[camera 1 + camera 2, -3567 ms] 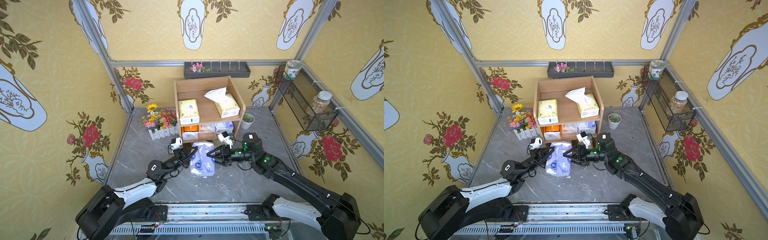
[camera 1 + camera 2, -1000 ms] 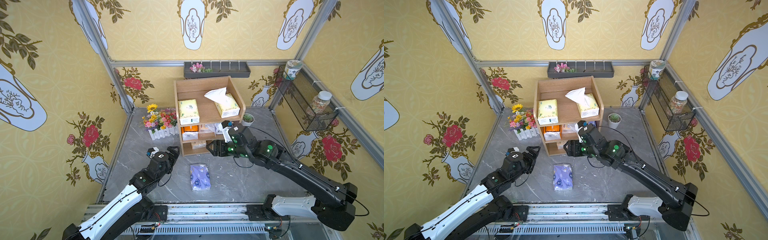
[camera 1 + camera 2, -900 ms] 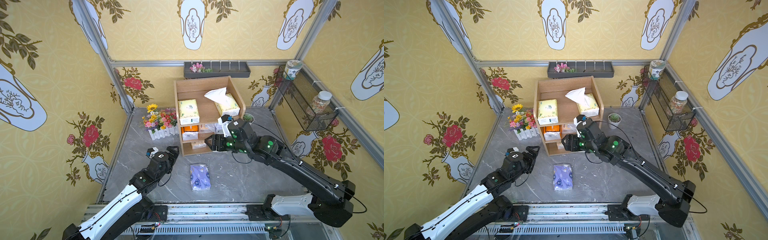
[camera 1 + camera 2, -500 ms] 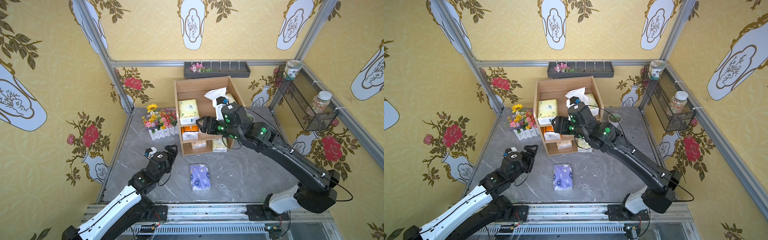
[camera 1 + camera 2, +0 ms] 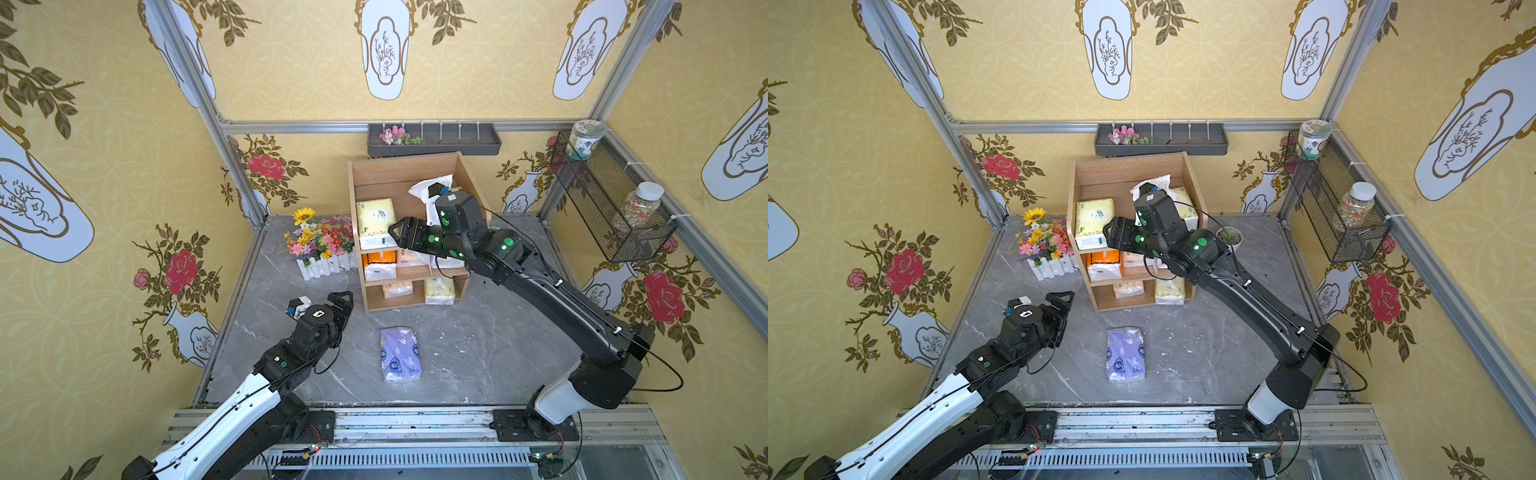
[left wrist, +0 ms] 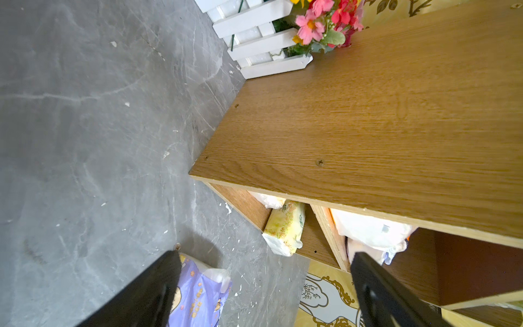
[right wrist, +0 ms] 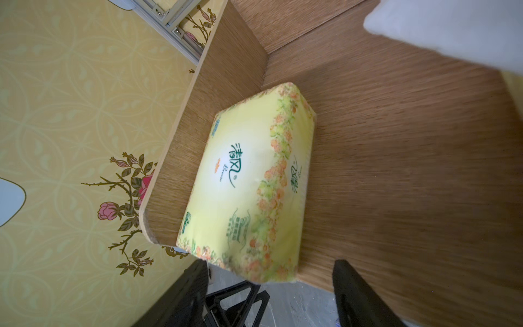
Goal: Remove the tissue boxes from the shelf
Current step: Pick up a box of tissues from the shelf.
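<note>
- Now that the right arm (image 5: 540, 291) has climbed from the lower tiers within the last second, the right fingers (image 7: 357, 291) stand at the front edge of the shelf's (image 5: 399, 170) top tier, at 5 o'clock of the yellow pack (image 5: 376, 218).
- Right fingers: apart, with nothing between them. The pack's near end lies just ahead of the tips, untouched.
- Left fingers (image 6: 376, 288): wide apart and empty, low over the bench (image 5: 478, 345) at 10 o'clock of the purple pack (image 5: 400, 355). The left arm (image 5: 291, 357) has drawn back from that pack.
- The purple pack, seconds ago between both sets of fingers, now lies flat on the bench at 6 o'clock of the shelf. One pack is therefore off; the yellow pack is the likely next target.
- Still shelved:
- Top tier: the yellow pack at the 9 o'clock side and an open pack (image 5: 1185, 205) with white tissue at 3 o'clock, largely behind the right arm.
- Middle tier: an orange pack (image 5: 375, 260) and others, partly hidden.
- Bottom tier: a tan pack (image 5: 397, 289) and a pale pack (image 5: 439, 291).
- Packs: soft bricks in glossy printed film with rounded edges. Expect them to yield under a squeeze.
- Shelf: light wood-grain board with visible screw heads and rounded front corners.
- Bench: grey, veined, matte, stone-look.
</note>
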`<state>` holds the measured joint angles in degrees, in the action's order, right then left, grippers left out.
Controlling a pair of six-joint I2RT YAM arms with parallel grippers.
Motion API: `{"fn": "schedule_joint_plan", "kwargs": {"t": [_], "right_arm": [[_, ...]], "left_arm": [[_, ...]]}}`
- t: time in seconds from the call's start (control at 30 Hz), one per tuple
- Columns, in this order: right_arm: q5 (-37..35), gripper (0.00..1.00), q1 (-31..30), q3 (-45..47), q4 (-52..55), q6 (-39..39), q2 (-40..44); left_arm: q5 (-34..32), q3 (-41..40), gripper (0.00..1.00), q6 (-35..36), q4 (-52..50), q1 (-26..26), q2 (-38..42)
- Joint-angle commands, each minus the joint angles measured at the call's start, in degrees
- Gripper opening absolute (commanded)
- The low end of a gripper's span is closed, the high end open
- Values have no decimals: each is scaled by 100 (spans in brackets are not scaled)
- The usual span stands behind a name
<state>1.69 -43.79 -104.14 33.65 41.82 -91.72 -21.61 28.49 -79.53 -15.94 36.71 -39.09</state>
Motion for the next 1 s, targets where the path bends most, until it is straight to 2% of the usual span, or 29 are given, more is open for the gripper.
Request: {"fn": "schedule_joint_plan", "kwargs": {"t": [0.0, 0.3, 0.57, 0.97], "right_arm": [[217, 74, 17, -133, -294, 108, -170], [378, 72, 117, -409, -265, 152, -606], [543, 59, 102, -645, 47, 195, -961], [625, 18, 110, -596, 164, 147, -823]], "left_arm": [[46, -11, 100, 17, 56, -2, -2], [57, -89, 100, -53, 128, 1, 94], [34, -46, 100, -74, 116, 3, 127], [-245, 150, 100, -7, -93, 3, 264]]}}
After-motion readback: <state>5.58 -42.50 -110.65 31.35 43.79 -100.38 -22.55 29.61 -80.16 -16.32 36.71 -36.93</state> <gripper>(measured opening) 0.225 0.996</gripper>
